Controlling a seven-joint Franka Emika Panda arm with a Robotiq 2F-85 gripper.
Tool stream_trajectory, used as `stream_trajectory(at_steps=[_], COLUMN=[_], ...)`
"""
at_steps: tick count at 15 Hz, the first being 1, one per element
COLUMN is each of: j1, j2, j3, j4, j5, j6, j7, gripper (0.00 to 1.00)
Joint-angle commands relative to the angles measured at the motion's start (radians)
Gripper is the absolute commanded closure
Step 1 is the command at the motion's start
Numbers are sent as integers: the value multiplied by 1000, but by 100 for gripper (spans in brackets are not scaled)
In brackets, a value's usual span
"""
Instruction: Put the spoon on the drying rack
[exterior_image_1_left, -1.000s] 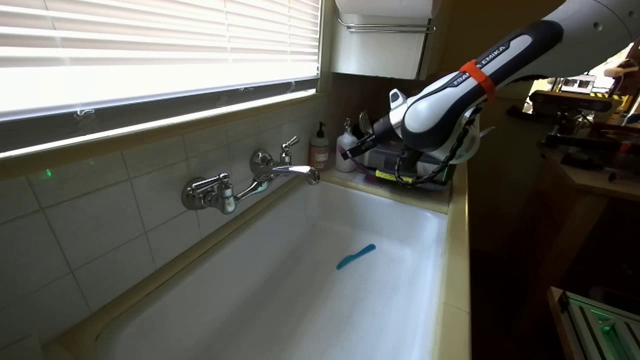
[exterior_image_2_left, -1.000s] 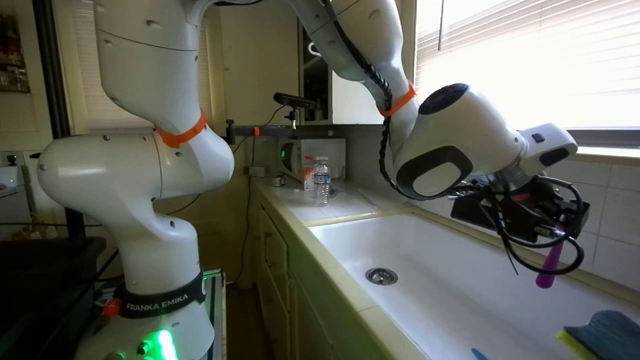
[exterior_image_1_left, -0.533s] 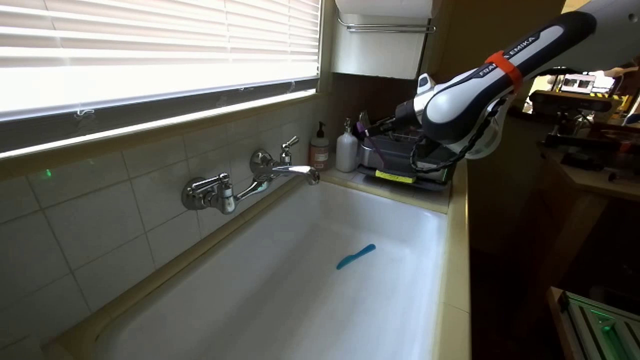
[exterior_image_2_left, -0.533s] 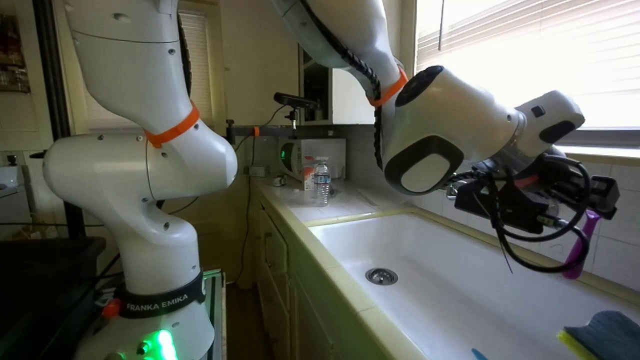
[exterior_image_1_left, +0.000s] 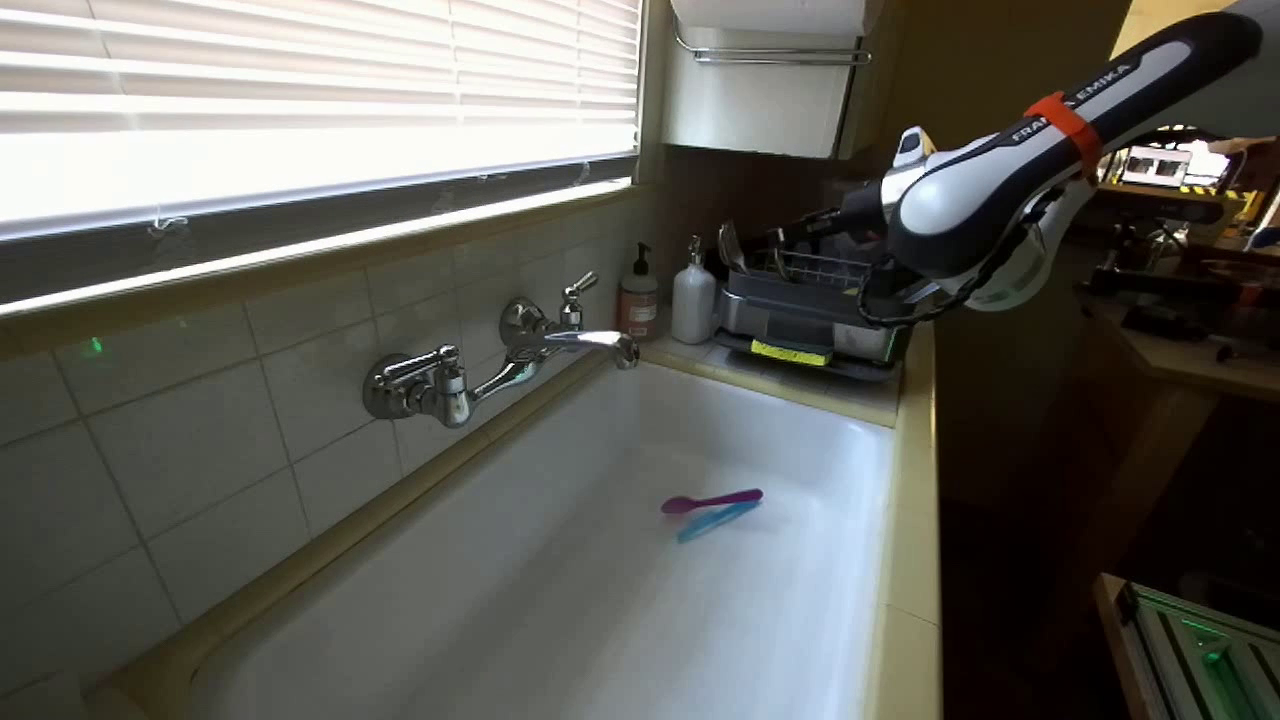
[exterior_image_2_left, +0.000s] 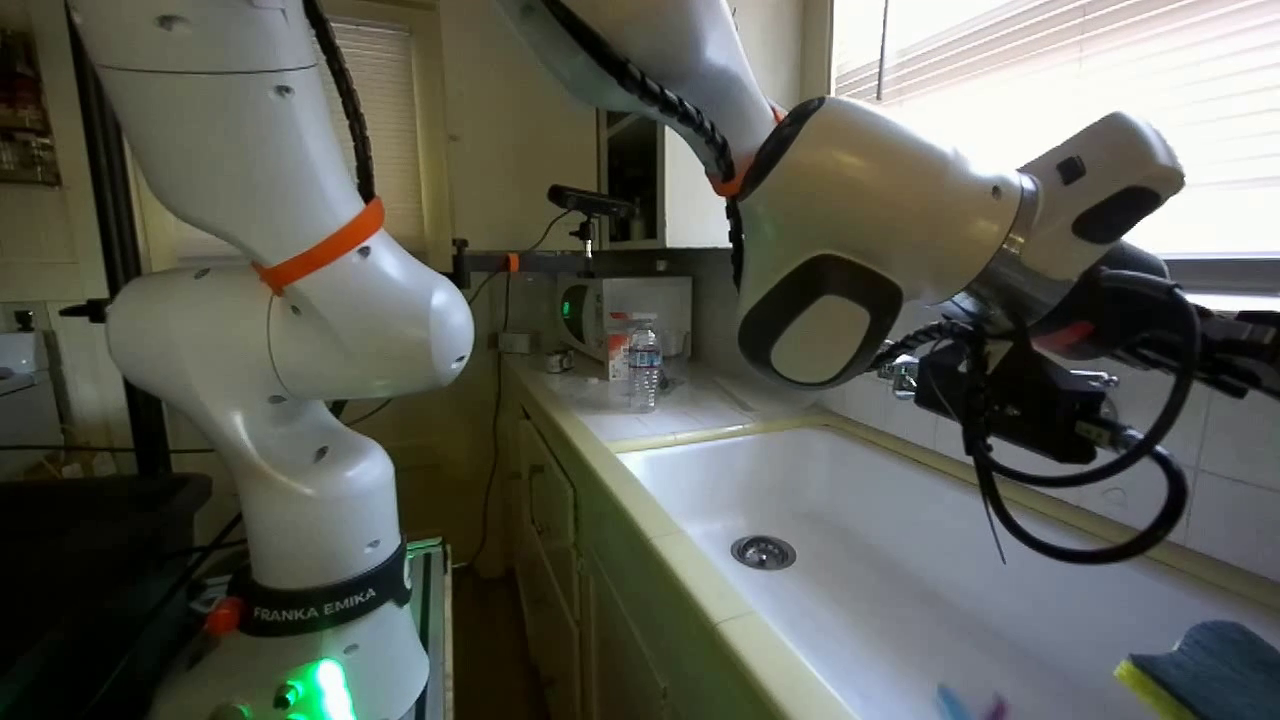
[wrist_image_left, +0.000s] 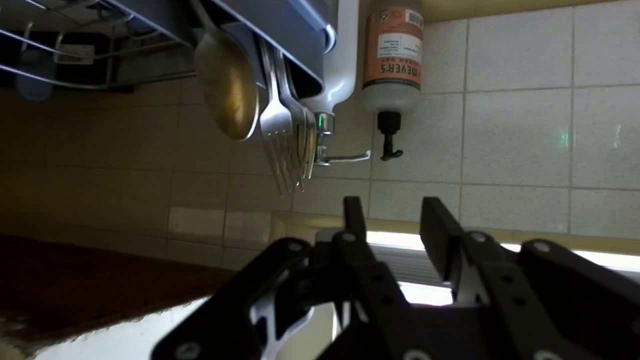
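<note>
The small purple plastic spoon with a rounded bowl (exterior_image_1_left: 712, 502) lies in the glossy white sink basin (exterior_image_1_left: 600, 590), bowl toward nine o'clock and straight handle toward three. Just beside it, at six o'clock, lies a slim teal-blue plastic knife (exterior_image_1_left: 718, 522), blurred, blade toward eight; whether the two touch, I cannot tell. In an exterior view only their blurred ends show at the bottom edge, a blue-grey and yellow sponge (exterior_image_2_left: 1215, 665) well apart from them toward three o'clock.

The dark wire dish rack with grey sides (exterior_image_1_left: 770, 318) stands at the sink's end, at one o'clock from the spoon and well apart from it. Between ten and eleven o'clock from the spoon is the chrome wall faucet (exterior_image_1_left: 590, 341).

Above the rack, at its twelve o'clock, hangs the black two-fingered gripper (wrist_image_left: 392, 207) of the white, orange-banded robot arm (exterior_image_1_left: 1000, 190). In the wrist view its fingers stand parted by a fairly narrow gap, and pale wall tiles (wrist_image_left: 520, 135) show through it. At ten o'clock from the fingertips, a bronze-toned metal spoon (wrist_image_left: 227, 85) and silvery metal forks (wrist_image_left: 277, 120) stick out of a grey holder (wrist_image_left: 295, 40); an orange-labelled pump bottle (wrist_image_left: 392, 55) is at twelve, a white pump bottle (wrist_image_left: 345, 65) at eleven.
</note>
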Motion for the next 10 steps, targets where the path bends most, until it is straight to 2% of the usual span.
stream_trajectory(at_steps=[1, 4, 5, 6, 8, 10], j1=[-121, -130, -77, -60, -2, 66], j2=[-15, -1, -92, -75, -36, 11], j3=[90, 115, 16, 10, -28, -64], j4=[-56, -59, -65, -64, -58, -34], j5=[-26, -30, -194, -251, -381, -464], j6=[40, -18, -53, -95, -168, -260], j7=[32, 5, 198, 212, 281, 322], gripper=[88, 88, 49, 38, 25, 9])
